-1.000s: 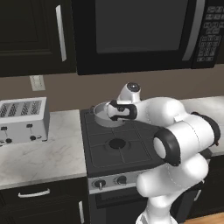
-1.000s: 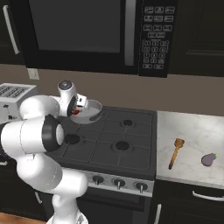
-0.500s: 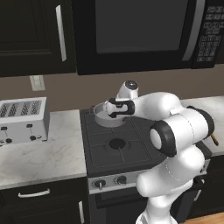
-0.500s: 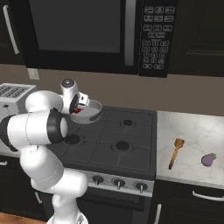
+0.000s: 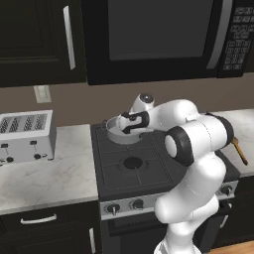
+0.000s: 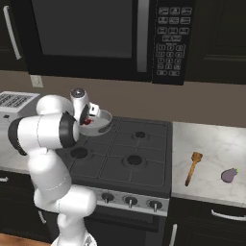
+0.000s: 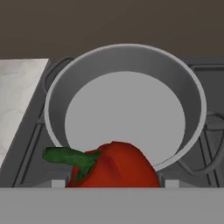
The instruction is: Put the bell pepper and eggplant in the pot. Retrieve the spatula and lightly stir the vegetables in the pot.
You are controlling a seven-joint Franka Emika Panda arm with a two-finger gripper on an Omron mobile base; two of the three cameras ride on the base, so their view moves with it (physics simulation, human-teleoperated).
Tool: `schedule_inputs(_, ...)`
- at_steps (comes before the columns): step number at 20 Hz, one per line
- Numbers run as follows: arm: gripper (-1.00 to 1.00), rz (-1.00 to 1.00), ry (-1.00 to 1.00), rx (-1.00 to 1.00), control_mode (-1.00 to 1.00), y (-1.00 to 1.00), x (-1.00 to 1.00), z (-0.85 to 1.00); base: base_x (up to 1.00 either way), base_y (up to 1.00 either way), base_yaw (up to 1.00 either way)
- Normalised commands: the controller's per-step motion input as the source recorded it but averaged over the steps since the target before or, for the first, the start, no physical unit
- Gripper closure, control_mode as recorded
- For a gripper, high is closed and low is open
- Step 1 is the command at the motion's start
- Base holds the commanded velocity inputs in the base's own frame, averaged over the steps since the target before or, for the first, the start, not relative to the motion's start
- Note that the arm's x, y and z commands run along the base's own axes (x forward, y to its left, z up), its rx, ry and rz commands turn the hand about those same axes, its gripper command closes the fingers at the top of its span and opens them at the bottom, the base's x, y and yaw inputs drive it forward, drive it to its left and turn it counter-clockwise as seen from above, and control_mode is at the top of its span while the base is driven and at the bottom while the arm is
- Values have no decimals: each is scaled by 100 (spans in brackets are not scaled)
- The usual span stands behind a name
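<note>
Red glossy bell pepper (image 7: 114, 165): held between my gripper's (image 6: 89, 116) fingers.
Change: I've swung it nearer the shallow silver-grey metal pot (image 7: 126, 109).
Meaning: release comes next, I judge.

A home kitchen, rendered.

A black gas stove (image 6: 126, 153) with front knobs (image 6: 129, 202) sits between pale marble counters (image 5: 47, 176), under a built-in microwave (image 6: 103, 36) and dark cabinets (image 5: 34, 39). A toaster (image 5: 25, 135) stands on the counter by a wall outlet (image 5: 42, 93); a pot (image 7: 127, 105) sits on a rear burner.
</note>
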Motion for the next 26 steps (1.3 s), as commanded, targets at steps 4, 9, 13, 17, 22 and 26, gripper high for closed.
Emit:
schedule_inputs(4,100,0,2,0,-100,1,15,-29,0,0,0)
schedule_inputs(9,100,0,3,0,-100,0,9,-15,0,0,0)
schedule_inputs(13,100,0,2,0,-100,0,5,-1,0,0,0)
schedule_inputs(17,100,0,3,0,-100,0,13,0,0,0,0)
schedule_inputs(22,100,0,0,0,-100,3,29,-11,0,0,0)
schedule_inputs(26,100,0,0,0,-100,0,26,-3,0,0,0)
